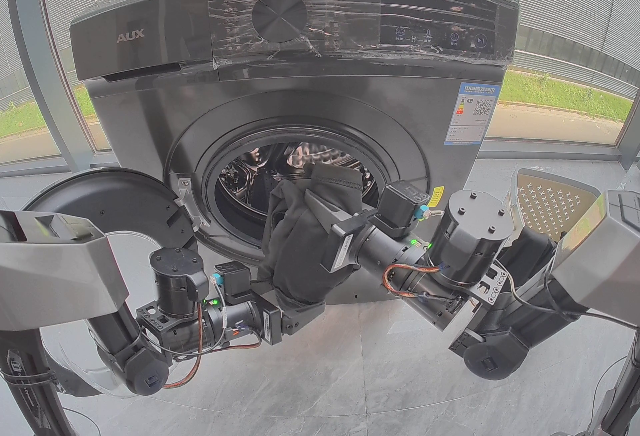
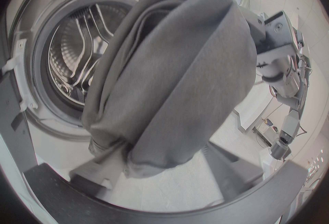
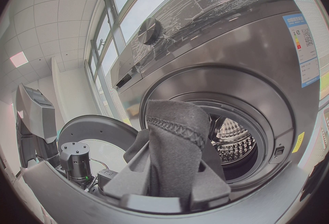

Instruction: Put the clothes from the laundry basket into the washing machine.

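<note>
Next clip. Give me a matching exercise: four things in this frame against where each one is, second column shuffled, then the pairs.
1. dark garment
2. washer door
3. laundry basket
4. control dial

A. swung open, on the robot's left
B. on the robot's right, behind its right arm
C. in the right gripper, before the drum opening
D. on the top panel, under clear film

Pairs: 1-C, 2-A, 3-B, 4-D.
</note>
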Controlling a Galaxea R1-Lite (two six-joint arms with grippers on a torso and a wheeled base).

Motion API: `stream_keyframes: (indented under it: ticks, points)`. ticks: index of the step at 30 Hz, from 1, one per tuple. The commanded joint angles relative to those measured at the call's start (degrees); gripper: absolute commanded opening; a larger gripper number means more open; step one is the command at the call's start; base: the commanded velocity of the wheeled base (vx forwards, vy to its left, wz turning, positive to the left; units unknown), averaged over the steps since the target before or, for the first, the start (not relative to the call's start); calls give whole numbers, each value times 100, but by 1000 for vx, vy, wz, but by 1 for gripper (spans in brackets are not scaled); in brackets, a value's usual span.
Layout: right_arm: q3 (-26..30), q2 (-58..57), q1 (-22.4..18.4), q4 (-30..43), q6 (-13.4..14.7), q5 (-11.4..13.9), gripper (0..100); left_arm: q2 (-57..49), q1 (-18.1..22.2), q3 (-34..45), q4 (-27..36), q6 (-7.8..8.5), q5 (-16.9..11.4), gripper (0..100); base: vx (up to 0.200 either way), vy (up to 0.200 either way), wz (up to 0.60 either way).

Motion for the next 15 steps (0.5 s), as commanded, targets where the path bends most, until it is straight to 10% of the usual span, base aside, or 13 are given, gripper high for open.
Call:
stream_keyframes:
  ticks: [1,15]
  points:
    - [7,3,0,-2,-1,1,0,140,-4,-177,-191,-6,85,0,0,0,0]
    - [42,143,-202,-2,-27,19,0,140,-285,139,-1026,-6,225,0,0,0,0]
